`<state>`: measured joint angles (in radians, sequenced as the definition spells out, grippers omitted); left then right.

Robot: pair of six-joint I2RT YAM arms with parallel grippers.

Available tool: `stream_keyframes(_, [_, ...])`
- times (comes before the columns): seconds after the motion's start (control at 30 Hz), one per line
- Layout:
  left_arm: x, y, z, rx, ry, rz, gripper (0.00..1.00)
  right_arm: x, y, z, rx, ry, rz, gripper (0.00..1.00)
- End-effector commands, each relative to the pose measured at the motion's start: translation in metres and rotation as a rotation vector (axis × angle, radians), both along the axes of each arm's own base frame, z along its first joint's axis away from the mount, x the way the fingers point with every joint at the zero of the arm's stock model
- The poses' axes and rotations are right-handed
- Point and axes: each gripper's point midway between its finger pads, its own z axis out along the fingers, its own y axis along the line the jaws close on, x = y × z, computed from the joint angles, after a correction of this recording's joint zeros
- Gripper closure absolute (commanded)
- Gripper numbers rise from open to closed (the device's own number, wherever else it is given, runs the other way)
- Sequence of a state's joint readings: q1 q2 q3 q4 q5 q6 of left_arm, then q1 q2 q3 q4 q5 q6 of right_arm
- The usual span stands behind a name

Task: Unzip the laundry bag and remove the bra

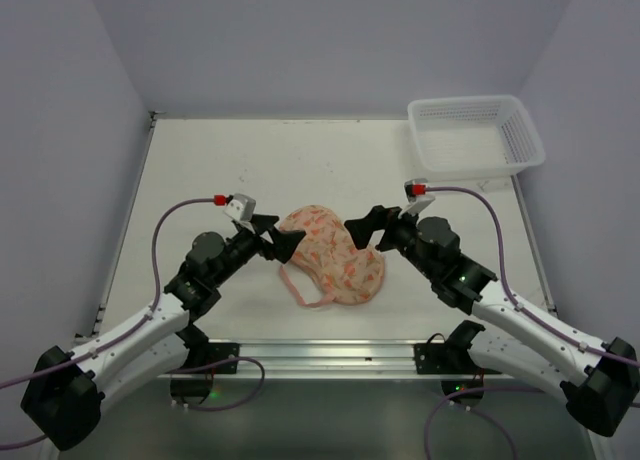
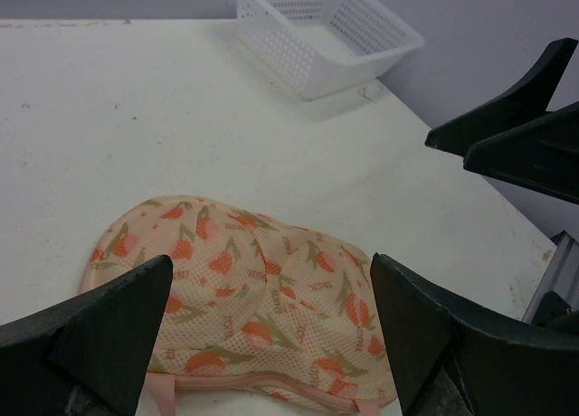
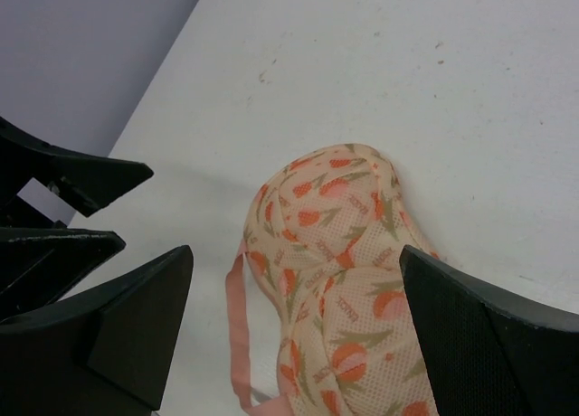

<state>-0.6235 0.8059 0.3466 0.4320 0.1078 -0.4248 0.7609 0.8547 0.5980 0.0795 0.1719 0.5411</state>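
The laundry bag (image 1: 333,255) lies zipped shut in the middle of the table, a peach dome with orange tulip print, pink zip trim and a pink strap loop. It also shows in the left wrist view (image 2: 253,298) and in the right wrist view (image 3: 353,289). My left gripper (image 1: 281,238) is open and empty, just left of the bag's top. My right gripper (image 1: 364,231) is open and empty, just right of the bag's top. Both hover over the bag without touching it. The bra is hidden.
A white plastic lattice basket (image 1: 474,135) stands at the back right corner of the table; it also shows in the left wrist view (image 2: 326,32). The table's edges run close on the left and right, with purple walls beyond.
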Motion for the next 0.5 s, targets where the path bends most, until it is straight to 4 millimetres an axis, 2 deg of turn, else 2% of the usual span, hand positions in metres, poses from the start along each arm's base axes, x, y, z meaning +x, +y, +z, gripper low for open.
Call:
stream_keyframes(0.0, [0.004, 0.002, 0.008, 0.002, -0.036, 0.019, 0.06, 0.007, -0.005, 0.014, 0.014, -0.022, -0.052, 0.01])
stream_keyframes(0.07, [0.005, 0.002, 0.006, -0.001, -0.027, 0.024, 0.06, 0.010, -0.009, 0.006, -0.036, 0.004, -0.073, 0.01])
stream_keyframes(0.13, [0.006, 0.002, 0.003, 0.002, -0.016, 0.028, 0.06, 0.015, -0.009, -0.010, -0.079, 0.043, -0.094, 0.01])
stream_keyframes(0.17, [0.006, 0.001, 0.003, 0.000, -0.012, 0.029, 0.06, 0.017, -0.016, -0.020, -0.123, 0.081, -0.132, 0.01])
stream_keyframes(0.23, [0.008, -0.001, -0.004, 0.005, 0.018, 0.030, 0.05, 0.019, -0.011, -0.035, -0.164, 0.132, -0.115, 0.01])
stream_keyframes(0.3, [0.017, 0.003, -0.015, 0.015, 0.091, 0.087, 0.05, 0.014, -0.002, -0.041, -0.178, 0.173, -0.060, 0.02])
stream_keyframes(0.33, [0.020, 0.004, -0.039, 0.075, 0.178, 0.104, 0.05, 0.014, -0.001, -0.045, -0.188, 0.190, -0.053, 0.03])
stream_keyframes(0.37, [0.025, 0.000, -0.033, 0.084, 0.183, 0.107, 0.06, 0.012, 0.003, -0.044, -0.185, 0.196, -0.030, 0.03])
stream_keyframes(0.4, [0.028, -0.002, -0.049, 0.120, 0.235, 0.109, 0.07, 0.012, 0.005, -0.043, -0.193, 0.187, -0.010, 0.04])
stream_keyframes(0.47, [0.030, -0.007, -0.056, 0.147, 0.287, 0.097, 0.08, 0.013, 0.008, -0.045, -0.197, 0.181, 0.008, 0.04])
